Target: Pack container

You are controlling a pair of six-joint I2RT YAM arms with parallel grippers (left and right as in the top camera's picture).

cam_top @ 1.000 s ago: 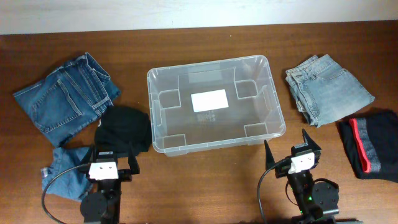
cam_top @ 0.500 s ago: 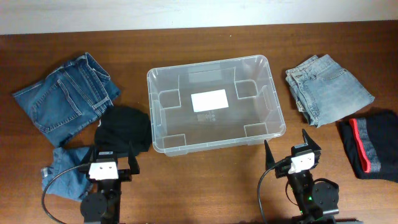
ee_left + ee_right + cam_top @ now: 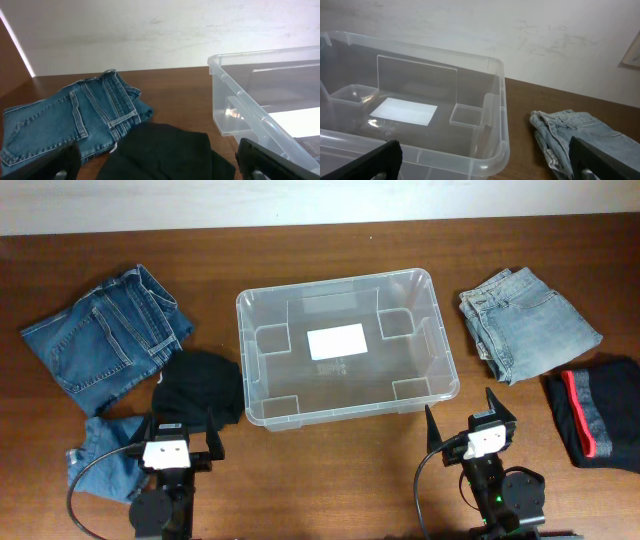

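At the centre of the desk (image 3: 330,480) stands the container (image 3: 335,281), a clear rectangular plastic tub with rounded corners and a rolled rim. It sits upright, its long side across the overhead view, with nothing inside. A white label (image 3: 336,342) shows through its bottom.

Left of the container lies a folded pair of dark blue jeans (image 3: 100,345), back pocket uppermost. Between these jeans and the container's near left corner rests a crumpled black garment (image 3: 203,385), just beside the tub wall. A smaller piece of lighter blue denim (image 3: 105,465) lies further left of the container and nearer the arms.

Right of the container lies a folded pair of pale blue jeans (image 3: 525,320), clear of the tub. Beyond it, toward the near right, is a folded black garment with a red stripe (image 3: 595,410).

The left end effector (image 3: 183,430) hovers off the container's near left corner, over the edge of the black garment. Its fingers are spread wide and nothing lies between them. The right end effector (image 3: 463,420) sits off the container's near right corner — likewise parted and empty. Each wrist view shows its two fingertips at the lower corners of the frame, well apart.
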